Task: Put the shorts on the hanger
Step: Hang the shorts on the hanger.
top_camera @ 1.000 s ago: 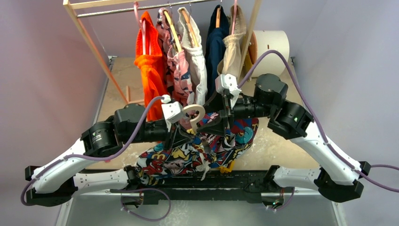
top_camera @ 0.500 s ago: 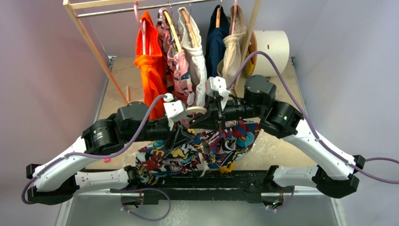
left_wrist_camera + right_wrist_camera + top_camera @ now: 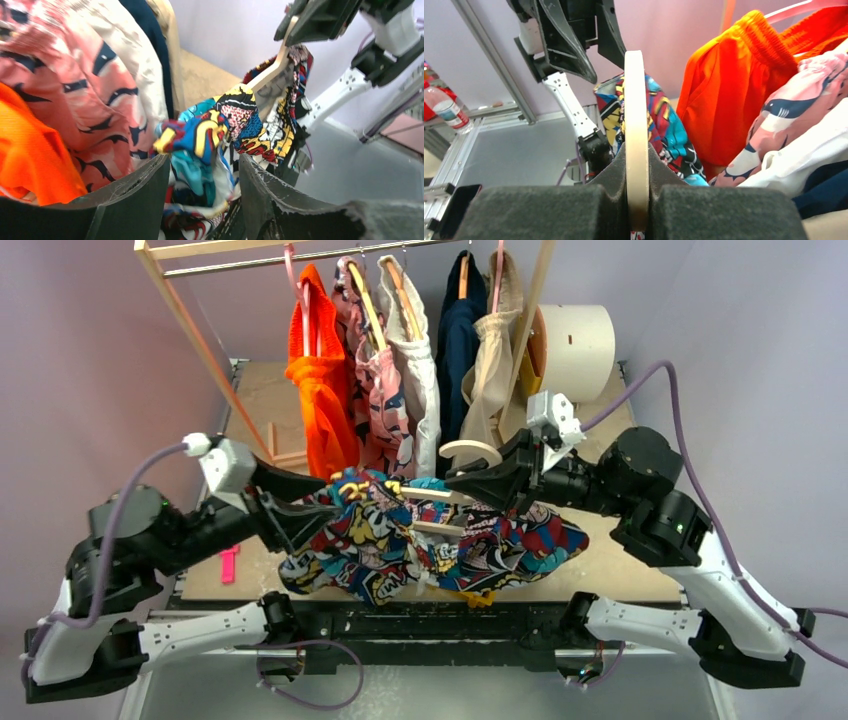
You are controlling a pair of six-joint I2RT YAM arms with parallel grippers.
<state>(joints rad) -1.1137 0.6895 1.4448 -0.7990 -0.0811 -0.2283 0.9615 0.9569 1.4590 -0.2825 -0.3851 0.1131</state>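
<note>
Above the table (image 3: 258, 400), right hand (image 3: 637, 156) pinches hanger (image 3: 636, 100); left hand (image 3: 203, 165) gapes around shorts (image 3: 235, 115).

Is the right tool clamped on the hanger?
Yes, the pads of the right tool press both sides of the hanger.

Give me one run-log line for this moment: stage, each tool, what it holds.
stage: shorts draped over hanger | right tool: shut on hanger | left tool: open, facing shorts
</note>
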